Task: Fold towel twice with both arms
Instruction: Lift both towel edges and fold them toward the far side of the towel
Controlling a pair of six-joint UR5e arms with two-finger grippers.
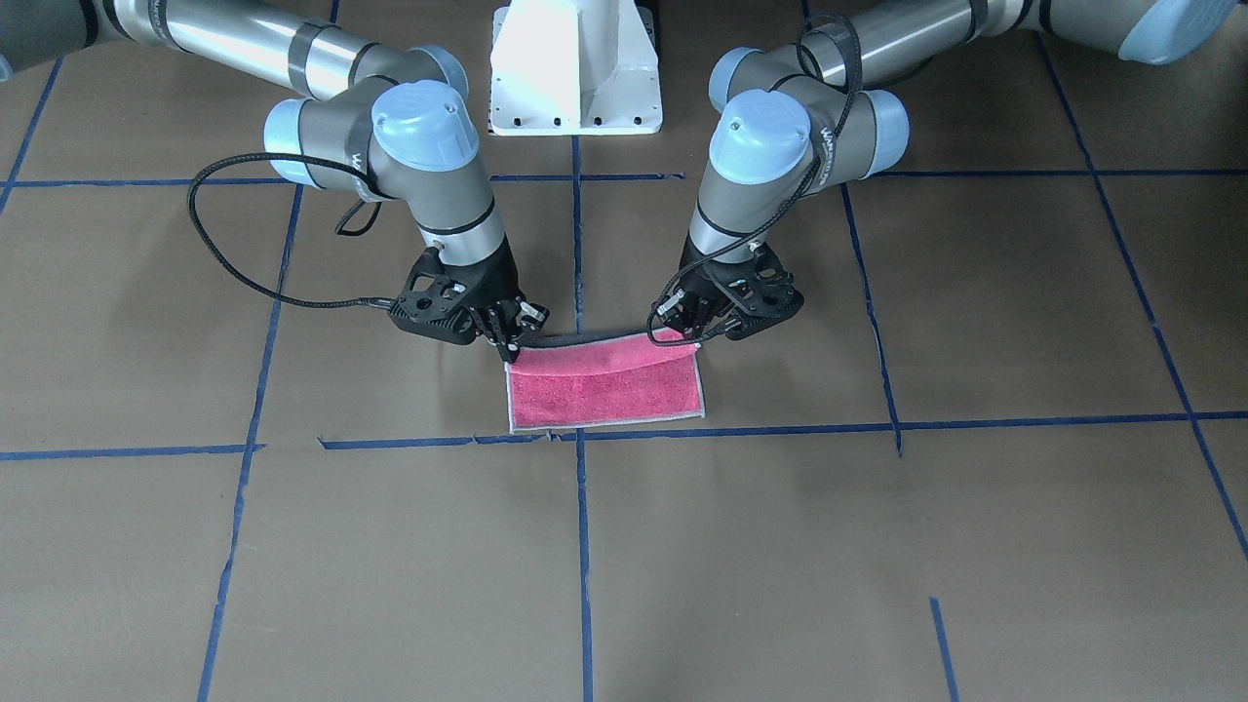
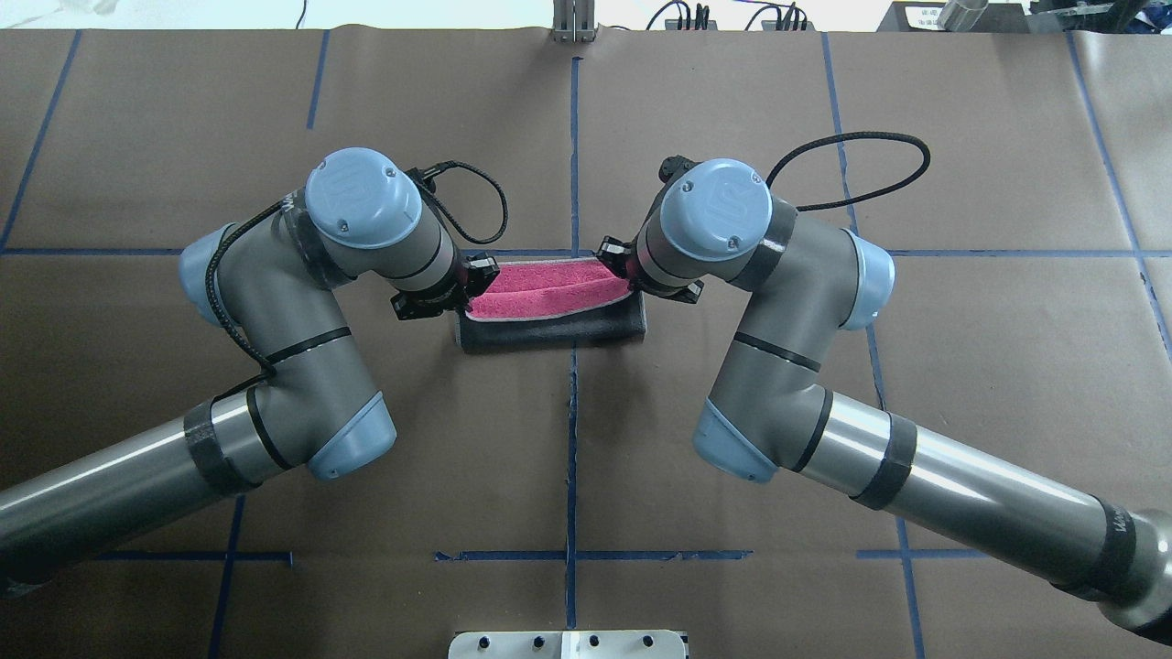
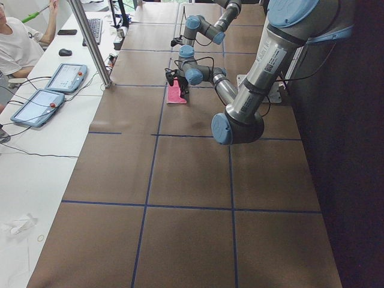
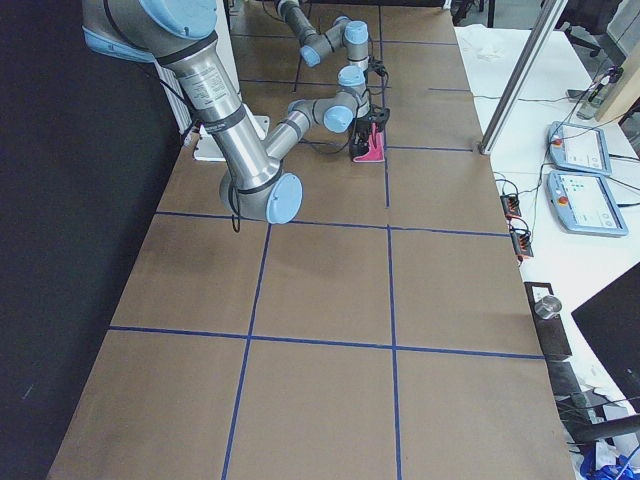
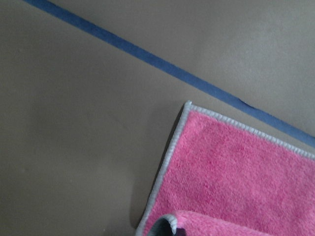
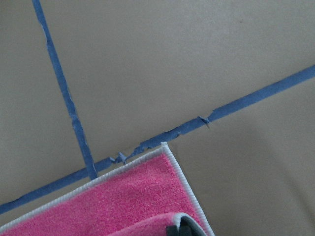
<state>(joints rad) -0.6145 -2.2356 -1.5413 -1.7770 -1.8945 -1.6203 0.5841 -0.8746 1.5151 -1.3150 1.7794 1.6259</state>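
The towel [image 1: 604, 390] lies at the table's middle, pink face up, its far edge flat along a blue tape line. My left gripper [image 1: 688, 331] and right gripper [image 1: 509, 341] are each shut on a corner of the towel's edge nearest the robot and hold that edge raised. In the overhead view the lifted part shows its dark grey underside [image 2: 549, 331] below the pink face [image 2: 540, 286], between the left gripper [image 2: 465, 293] and the right gripper [image 2: 626, 275]. The wrist views show the flat pink part [image 5: 236, 172] [image 6: 123, 196] with a curled held corner at the bottom edge.
Blue tape lines [image 1: 581, 292] cross the brown paper table cover. The white pedestal base [image 1: 575, 68] stands behind the arms. Beside the table's far edge a side desk holds tablets [image 3: 37, 107], a person [image 3: 18, 42] sits there, and a metal post [image 3: 90, 42] stands by it.
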